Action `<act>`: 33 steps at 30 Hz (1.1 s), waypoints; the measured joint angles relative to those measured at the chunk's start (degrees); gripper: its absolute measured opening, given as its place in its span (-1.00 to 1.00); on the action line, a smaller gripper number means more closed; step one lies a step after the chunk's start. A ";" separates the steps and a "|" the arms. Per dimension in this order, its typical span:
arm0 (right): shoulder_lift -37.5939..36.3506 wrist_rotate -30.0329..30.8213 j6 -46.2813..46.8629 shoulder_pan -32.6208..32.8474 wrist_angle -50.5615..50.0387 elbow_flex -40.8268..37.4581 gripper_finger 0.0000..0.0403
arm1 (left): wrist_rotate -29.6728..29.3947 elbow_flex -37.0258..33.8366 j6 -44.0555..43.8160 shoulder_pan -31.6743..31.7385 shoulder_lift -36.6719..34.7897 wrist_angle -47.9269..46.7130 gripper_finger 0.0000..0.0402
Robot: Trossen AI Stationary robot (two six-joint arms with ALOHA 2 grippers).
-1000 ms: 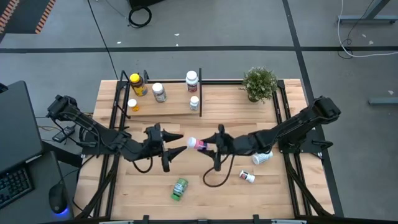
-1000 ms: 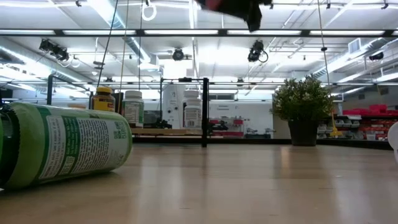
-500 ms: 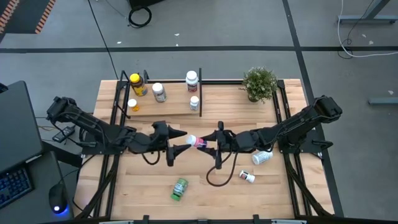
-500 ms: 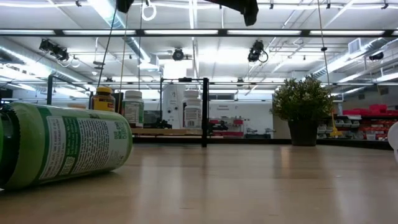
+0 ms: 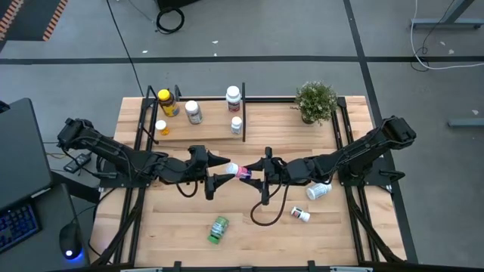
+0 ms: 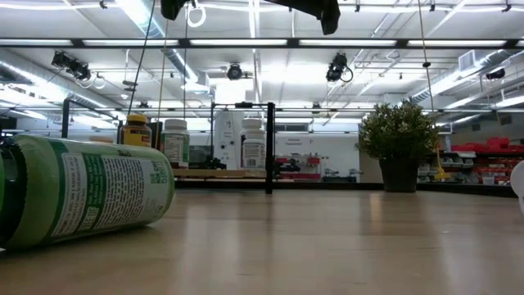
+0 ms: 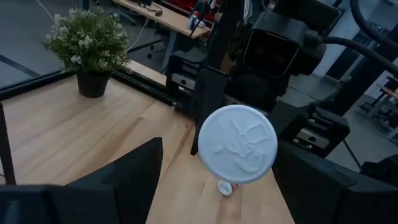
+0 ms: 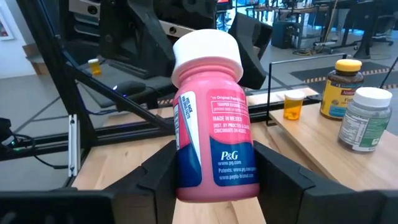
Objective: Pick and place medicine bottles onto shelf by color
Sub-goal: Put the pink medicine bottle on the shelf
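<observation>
While plank table (image 5: 249, 227) sits mid-workshop, grey floor (image 5: 265, 38) around.

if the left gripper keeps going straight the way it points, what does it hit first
Most likely the white cap of the pink bottle, held out sideways by the right gripper. The left gripper, fingers open, points straight at that cap, with nothing visible between them.

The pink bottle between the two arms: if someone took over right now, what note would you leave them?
Right gripper: shut on the pink bottle, mid-table.
Left gripper: open, fingers either side of the bottle's cap, not closed.
Done: five bottles stand on the shelf.
Left: finish the handover and shelve the pink bottle, then the green bottle and two white bottles lying on the table.
</observation>
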 joint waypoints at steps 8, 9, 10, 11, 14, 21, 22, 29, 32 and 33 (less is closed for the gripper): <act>0.00 -0.58 0.15 -0.81 -1.03 0.00 -0.10 | -0.47 0.00 0.15 0.10 0.00 0.50 0.48; 0.00 -0.71 0.15 -0.86 -1.03 0.00 -0.10 | -0.49 0.00 0.13 0.10 0.00 0.65 0.48; 0.00 -0.94 0.17 -0.87 -1.03 0.00 -0.10 | -0.49 0.00 0.09 0.14 0.01 0.68 0.48; 0.00 -1.29 0.20 -0.89 -1.05 0.00 -0.10 | -0.47 0.00 -0.05 0.28 0.23 0.81 0.48; 0.02 -1.55 0.24 -0.91 -1.33 0.00 -0.10 | -0.16 -0.02 -0.20 0.75 0.88 1.57 0.48; 0.11 -1.77 0.39 -0.91 -2.06 -0.04 -0.10 | -0.28 0.00 -0.83 0.84 3.52 3.47 0.48; 0.11 -1.77 0.39 -0.91 -2.26 -0.04 -0.10 | -0.31 0.00 -0.77 0.84 3.64 3.55 0.48; 0.11 -1.77 1.78 -0.89 -3.15 -0.02 -0.10 | -0.66 -0.02 -0.15 0.89 3.69 4.28 0.48; 0.11 -1.79 1.90 -0.89 -3.65 -0.02 -0.10 | -0.73 -0.02 -0.16 0.89 3.69 4.22 0.48; 0.11 -1.79 1.90 -0.89 -3.67 -0.02 -0.10 | -0.72 -0.02 -0.19 0.89 3.69 4.18 0.47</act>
